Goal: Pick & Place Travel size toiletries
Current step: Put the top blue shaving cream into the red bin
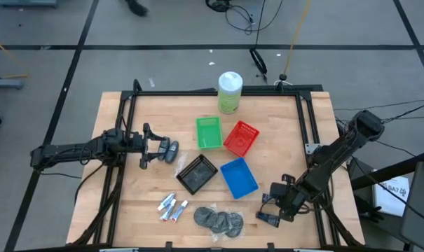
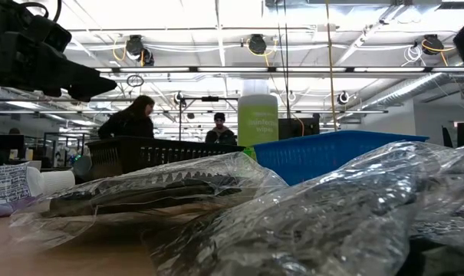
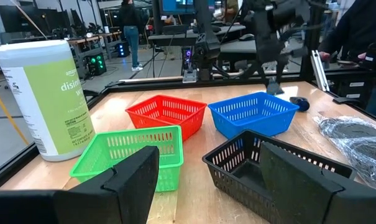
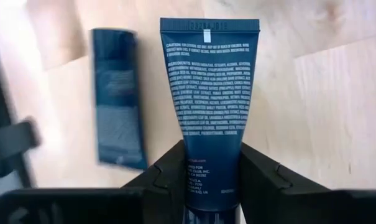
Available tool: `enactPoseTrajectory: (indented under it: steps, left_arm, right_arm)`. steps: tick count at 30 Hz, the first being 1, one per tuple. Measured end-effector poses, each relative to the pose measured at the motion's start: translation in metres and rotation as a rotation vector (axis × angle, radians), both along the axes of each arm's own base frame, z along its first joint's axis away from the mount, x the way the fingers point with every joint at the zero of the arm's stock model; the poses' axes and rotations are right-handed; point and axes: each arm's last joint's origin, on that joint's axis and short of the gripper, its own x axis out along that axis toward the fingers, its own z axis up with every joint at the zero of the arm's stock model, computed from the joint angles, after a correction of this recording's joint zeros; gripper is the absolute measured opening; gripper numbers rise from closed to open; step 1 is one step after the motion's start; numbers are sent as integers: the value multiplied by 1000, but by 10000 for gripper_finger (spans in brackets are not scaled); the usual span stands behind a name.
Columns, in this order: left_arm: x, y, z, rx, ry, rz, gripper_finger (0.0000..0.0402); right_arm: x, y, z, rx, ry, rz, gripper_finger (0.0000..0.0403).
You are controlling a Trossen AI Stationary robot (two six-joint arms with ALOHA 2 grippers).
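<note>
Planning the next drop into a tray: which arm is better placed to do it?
The right: its end effector already grips a navy tube near the blue tray. The left end effector is open and empty.

desk (image 1: 127, 210): wooden | canister (image 1: 230, 92): pale green, white lid, upright, far middle | green tray (image 1: 209, 132) left of red tray (image 1: 241, 138) | black tray (image 1: 197, 173), blue tray (image 1: 238, 178) nearer | people beyond desk (image 2: 130, 120)

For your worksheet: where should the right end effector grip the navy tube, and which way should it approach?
Grip the navy tube across its narrow width, near the lower body rather than the wide crimped end. Come from straight above: when it lies flat on the table, only its long side edges offer opposing faces. The right end effector already holds it this way, fingers on either side. The second navy tube lies apart, leaving room.
</note>
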Motion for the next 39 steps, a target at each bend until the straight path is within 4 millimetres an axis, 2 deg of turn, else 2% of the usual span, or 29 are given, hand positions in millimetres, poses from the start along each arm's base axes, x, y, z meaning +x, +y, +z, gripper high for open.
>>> enactPoseTrajectory:
  steps: [8,15,39]
  left_arm:
    - [0,0,0,0,1,0,274]
    - [0,0,0,0,0,-1,274]
    - [0,0,0,0,0,-1,273]
  right_arm:
    - [-7,-7,35,134,-162,36,99]
    - [-3,-7,51,117,-367,139,99]
    - [33,-38,67,-372,-735,175,100]
